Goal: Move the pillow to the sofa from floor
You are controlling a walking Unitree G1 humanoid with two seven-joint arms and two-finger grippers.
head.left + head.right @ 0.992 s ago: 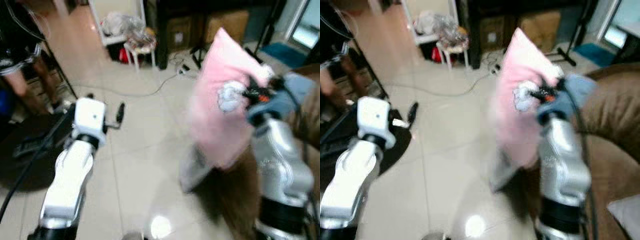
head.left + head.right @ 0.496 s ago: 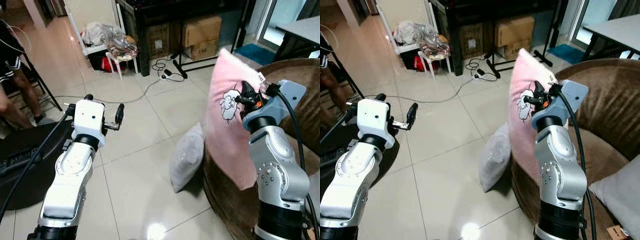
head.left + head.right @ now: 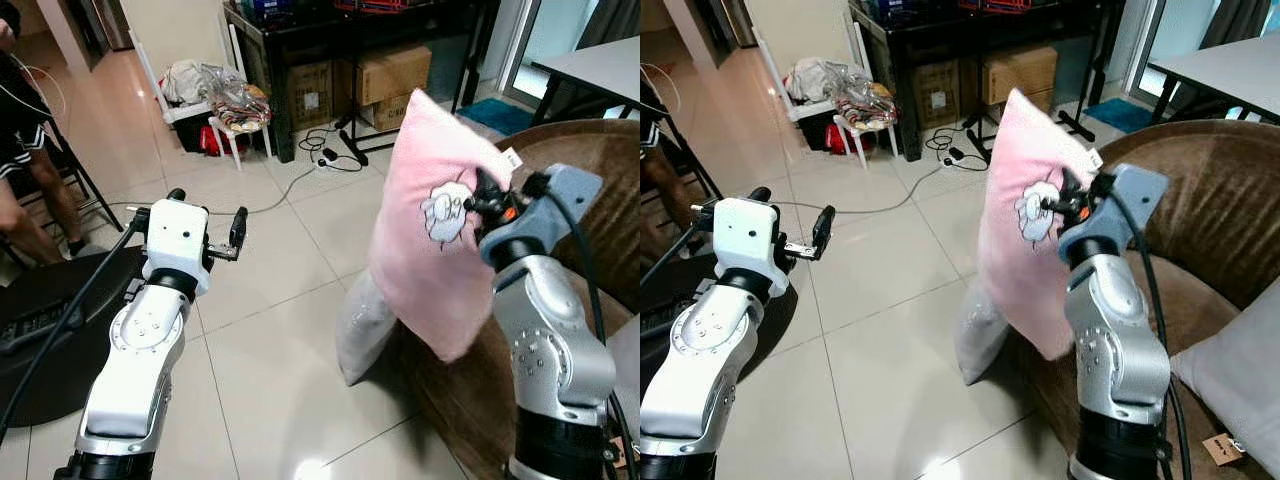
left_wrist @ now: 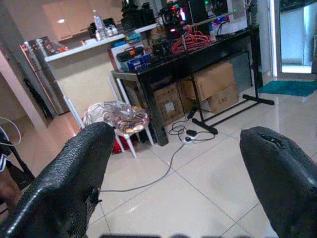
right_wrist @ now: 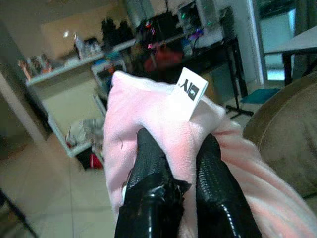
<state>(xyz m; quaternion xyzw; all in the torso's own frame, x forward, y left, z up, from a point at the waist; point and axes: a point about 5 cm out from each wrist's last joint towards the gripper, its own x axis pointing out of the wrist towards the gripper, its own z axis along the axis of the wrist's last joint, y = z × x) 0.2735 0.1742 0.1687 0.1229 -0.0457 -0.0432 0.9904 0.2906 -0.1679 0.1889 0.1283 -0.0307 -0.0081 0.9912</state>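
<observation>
While the right gripper (image 5: 181,163) clamped its jaws on the upper edge of the pink pillow (image 3: 432,225), near a white tag (image 5: 189,92), the pillow hung clear of the tiled floor (image 3: 270,340) at about 3 o'clock, beside the brown sofa (image 3: 1215,215). A grey pillow (image 3: 360,325) leaned against the sofa base below it. The left gripper (image 3: 205,225), at 9 o'clock, was raised with jaws spread apart and empty. A black desk (image 4: 198,52) stood at 12 o'clock.
</observation>
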